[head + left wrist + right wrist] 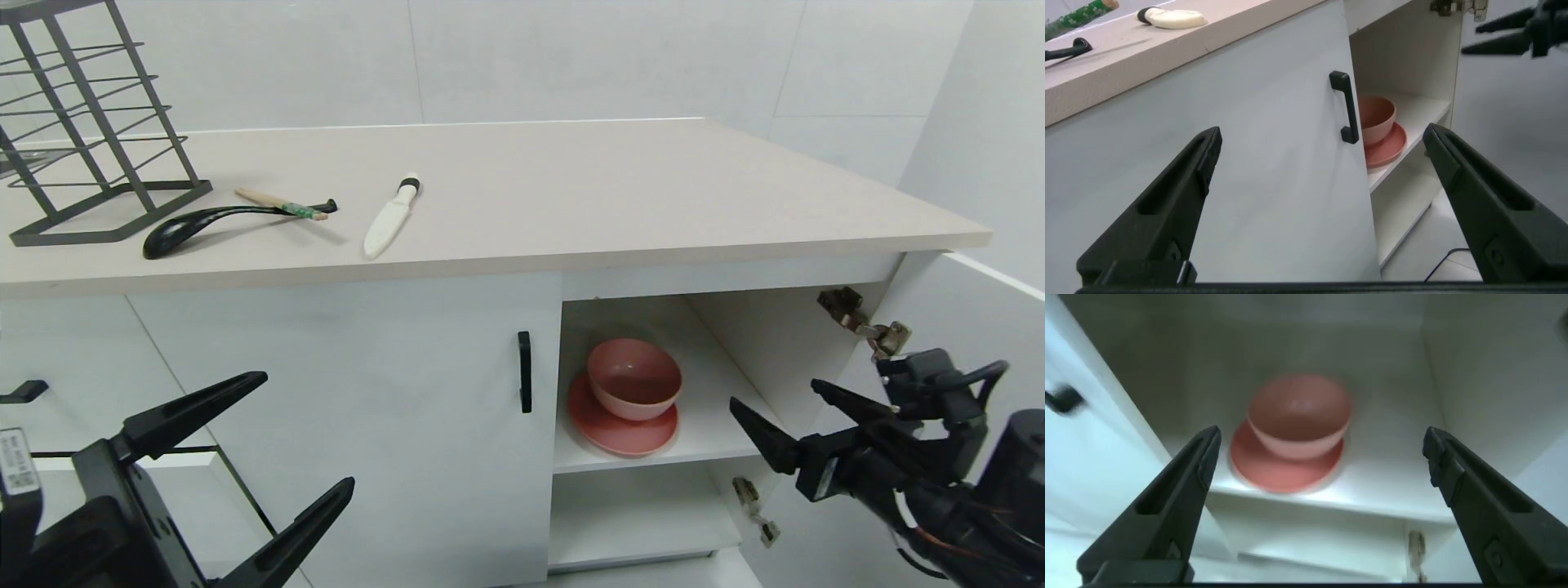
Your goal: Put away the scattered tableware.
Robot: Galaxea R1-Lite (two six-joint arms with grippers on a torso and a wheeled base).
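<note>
Quick rundown, places given as clock directions on the head view. The pink bowl (635,377) was found sitting in the pink plate (620,433), both parked on the upper shelf (710,425) of the cabinet at about 5 o'clock. That side's door (963,310) was swung wide open out toward 3 o'clock. The other door was shut, with its black handle (524,371) just beside the opening.

Up on the counter (571,188), around 10 o'clock, three pieces were left lying out. A black ladle (196,224) was laid with a pair of wooden chopsticks (273,200) crossing its handle end. A white knife (390,219) was set a bit apart, toward 11 o'clock. A dark wire rack (65,237) was stood on the counter further out at 10 o'clock.

The left gripper (309,429) was held low at 8 o'clock in front of the shut door, fingers spread wide and nothing gripped. The right gripper (771,392) was seen at 4 o'clock, just outside the cabinet opening and pointed at the bowl, likewise released and carrying nothing.
</note>
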